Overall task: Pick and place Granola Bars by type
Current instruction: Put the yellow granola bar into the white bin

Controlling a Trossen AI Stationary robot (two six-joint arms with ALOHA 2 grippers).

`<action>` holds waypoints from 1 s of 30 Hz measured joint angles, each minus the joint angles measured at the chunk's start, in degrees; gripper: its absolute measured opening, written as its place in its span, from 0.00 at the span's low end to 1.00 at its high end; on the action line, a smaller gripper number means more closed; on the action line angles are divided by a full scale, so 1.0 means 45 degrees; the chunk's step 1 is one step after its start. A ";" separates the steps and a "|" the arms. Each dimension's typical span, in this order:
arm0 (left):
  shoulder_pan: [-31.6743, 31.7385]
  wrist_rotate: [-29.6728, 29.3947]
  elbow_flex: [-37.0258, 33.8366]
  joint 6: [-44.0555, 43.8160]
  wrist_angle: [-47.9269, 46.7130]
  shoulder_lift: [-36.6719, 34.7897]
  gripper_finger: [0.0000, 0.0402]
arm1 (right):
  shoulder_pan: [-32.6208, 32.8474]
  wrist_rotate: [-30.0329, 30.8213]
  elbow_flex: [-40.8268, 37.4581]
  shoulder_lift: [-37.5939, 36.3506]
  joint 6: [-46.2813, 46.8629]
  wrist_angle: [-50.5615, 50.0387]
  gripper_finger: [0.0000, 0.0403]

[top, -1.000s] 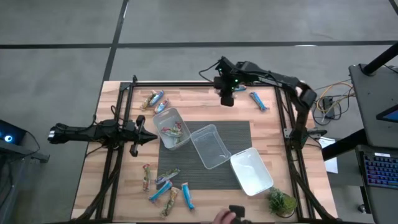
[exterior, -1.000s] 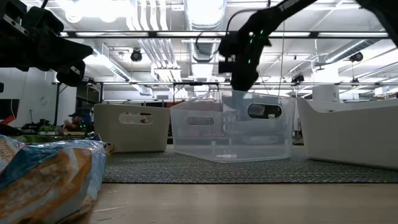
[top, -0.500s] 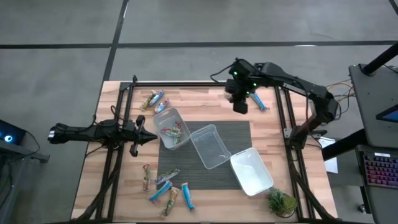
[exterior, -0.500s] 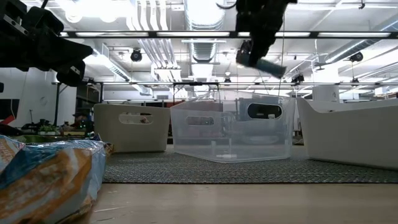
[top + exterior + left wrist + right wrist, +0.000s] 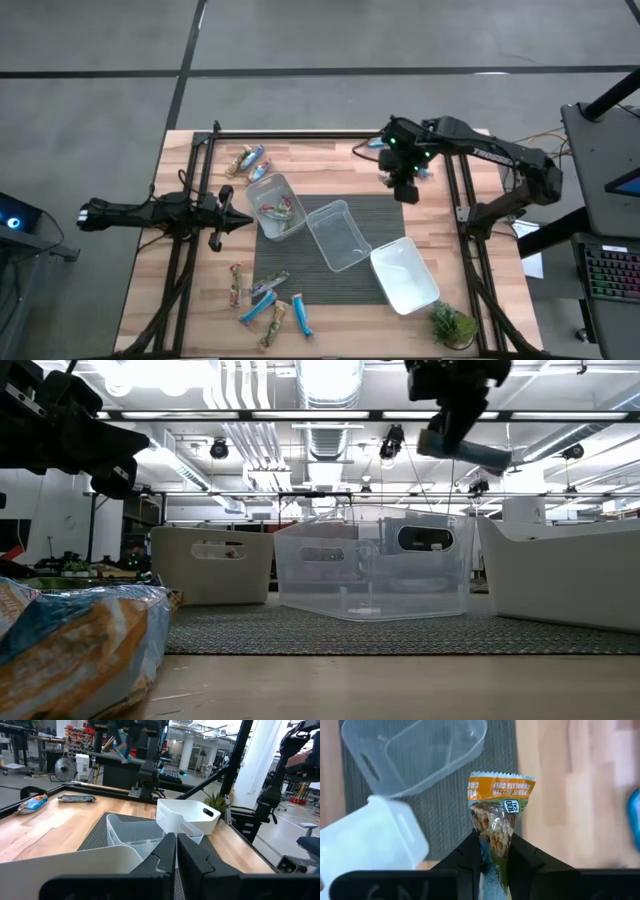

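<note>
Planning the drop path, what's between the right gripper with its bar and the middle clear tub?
High view: right gripper holds a granola bar above the dark mat. Only bare mat separates it from the middle tub.

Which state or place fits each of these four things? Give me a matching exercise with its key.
Things:
1. right gripper
2. left gripper
3. middle tub
4. small plant

States or places:
A. parked shut at the table's left side
B. empty, on the dark mat
C. shut on a granola bar, up in the air
D. at the table's corner, beside the white tub

Pairs: 1-C, 2-A, 3-B, 4-D
</note>
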 joint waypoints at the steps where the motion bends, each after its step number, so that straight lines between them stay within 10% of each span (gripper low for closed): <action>1: -0.0001 0.0000 -0.0003 0.0003 0.0000 0.0001 0.00 | 0.0150 -0.0017 -0.0290 -0.0242 0.0090 0.0026 0.15; 30: 0.0003 0.0000 0.0001 0.0003 0.0000 0.0005 0.00 | 0.4146 -0.0046 -0.4971 -0.3603 0.2396 0.1107 0.15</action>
